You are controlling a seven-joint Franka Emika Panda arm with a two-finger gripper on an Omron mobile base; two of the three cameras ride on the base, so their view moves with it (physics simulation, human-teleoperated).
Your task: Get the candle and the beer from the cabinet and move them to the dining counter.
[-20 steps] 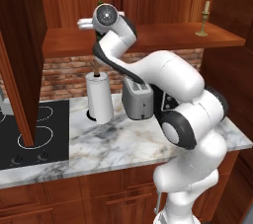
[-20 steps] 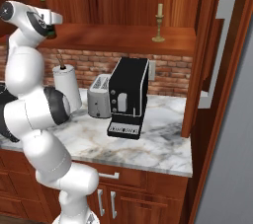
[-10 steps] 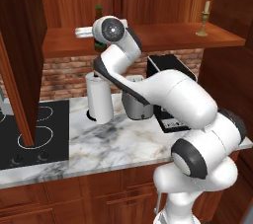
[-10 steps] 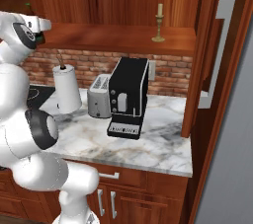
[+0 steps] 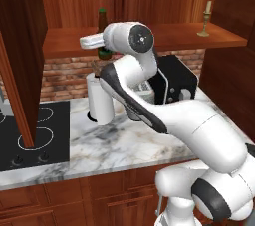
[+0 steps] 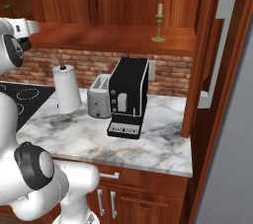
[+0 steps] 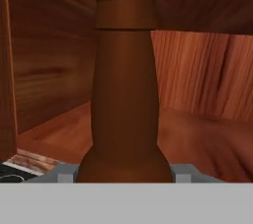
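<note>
Beer [image 7: 125,85] is seen dead centre in the hand view, upright, green cap at 12 o'clock, body swelling out toward 6. Two grey finger tips [image 7: 63,172] are seen at 7 and 5 o'clock, flanking the bottle's wide lower body, right against it. Jaws are held apart at roughly bottle width, clamped on the glass.

In the left base view the beer [image 5: 102,27] is held in the air just in front of the cabinet shelf [image 5: 169,38], toward the left end, partly hidden behind the white hand. The gripper [image 5: 95,42] is in front of the shelf at the bottle's body, fingers themselves not resolved from that side.

Candle [image 5: 204,20] is stood upright at the shelf's right end, well apart from the beer, at 3 o'clock from it. It is also seen in the right base view [image 6: 158,22], untouched, near the open cabinet door [image 6: 223,70].

Below the shelf, on the marble counter [image 6: 148,141]: paper towel roll [image 6: 67,89], toaster [image 6: 100,95] and black coffee machine [image 6: 128,97] are lined up left to right, toaster and machine just beside each other. Black cooktop [image 5: 22,138] is set at 9 o'clock of the roll.
</note>
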